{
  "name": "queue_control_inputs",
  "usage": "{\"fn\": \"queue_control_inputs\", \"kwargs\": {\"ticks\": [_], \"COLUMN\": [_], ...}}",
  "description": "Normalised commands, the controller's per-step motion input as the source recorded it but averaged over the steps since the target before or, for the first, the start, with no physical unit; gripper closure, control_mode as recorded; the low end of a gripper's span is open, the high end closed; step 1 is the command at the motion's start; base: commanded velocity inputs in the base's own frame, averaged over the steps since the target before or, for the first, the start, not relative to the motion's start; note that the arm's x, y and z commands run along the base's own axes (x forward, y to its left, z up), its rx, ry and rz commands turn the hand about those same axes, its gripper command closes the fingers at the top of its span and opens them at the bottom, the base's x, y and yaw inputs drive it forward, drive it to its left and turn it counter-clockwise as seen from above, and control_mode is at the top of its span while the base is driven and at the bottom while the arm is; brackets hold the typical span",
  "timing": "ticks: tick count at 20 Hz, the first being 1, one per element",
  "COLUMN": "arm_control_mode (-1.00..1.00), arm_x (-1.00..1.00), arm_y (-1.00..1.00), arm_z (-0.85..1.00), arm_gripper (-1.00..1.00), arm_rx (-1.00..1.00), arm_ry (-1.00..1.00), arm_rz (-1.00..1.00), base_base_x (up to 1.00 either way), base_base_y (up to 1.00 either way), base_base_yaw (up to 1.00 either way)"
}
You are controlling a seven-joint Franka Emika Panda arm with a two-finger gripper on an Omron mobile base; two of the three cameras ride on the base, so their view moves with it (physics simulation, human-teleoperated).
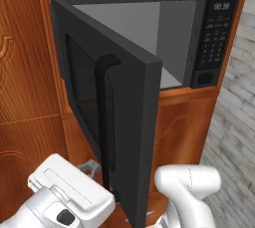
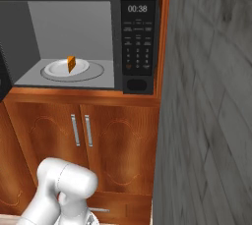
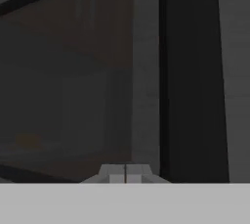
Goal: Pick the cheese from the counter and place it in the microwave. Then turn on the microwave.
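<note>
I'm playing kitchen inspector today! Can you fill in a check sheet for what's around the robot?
Surface: nothing seen of the worktop.
Job's things: cheese sits on the white plate inside the microwave; its door stands half open.
Clutter: nothing seen.
Fingers: gripper shut and empty, close against the door's dark glass.
Cables: nothing seen.
Surroundings: wooden cabinets with silver handles below, grey brick wall on the right.
</note>
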Motion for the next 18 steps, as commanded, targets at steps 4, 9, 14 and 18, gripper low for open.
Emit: {"fn": "queue_control_inputs", "kwargs": {"ticks": [4,9,14,18], "arm_control_mode": [-1.0,-1.0,-1.0,-1.0], "arm_x": [0.19,0.11,0.01,0.02], "arm_y": [-0.26,-0.37,-0.39,-0.41], "arm_z": [0.0,0.0,0.0,0.0], "arm_gripper": [1.0,1.0,1.0,1.0], "arm_rx": [-0.02,-0.01,0.0,-0.01], "arm_ry": [0.0,0.0,0.0,0.0], "arm_rz": [-0.12,-0.02,0.0,0.0], "base_base_x": [0.0,0.0,0.0,0.0], "base_base_y": [0.0,0.0,0.0,0.0], "base_base_yaw": [0.0,0.0,0.0,0.0]}}
